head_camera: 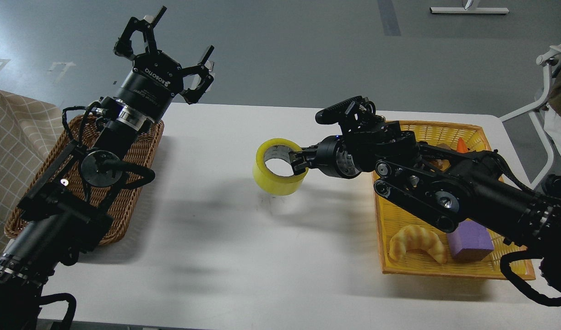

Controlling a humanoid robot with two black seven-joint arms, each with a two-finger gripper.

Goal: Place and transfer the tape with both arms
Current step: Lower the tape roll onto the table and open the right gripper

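Note:
The tape point(273, 179), a wide yellow roll with a pale inner core, is held near the middle of the white table point(225, 247), its lower edge still a little above the surface. My right gripper point(299, 163) is shut on the roll's right wall, one finger inside the core. The right arm reaches in from the right over the yellow tray. My left gripper point(177, 59) is open and empty, raised above the far left of the table, well apart from the tape.
A brown wicker basket point(133, 192) lies at the left under my left arm. A yellow tray point(445, 270) at the right holds a croissant point(415, 242), a purple block point(470, 239) and an orange item. A checked cloth lies at far left.

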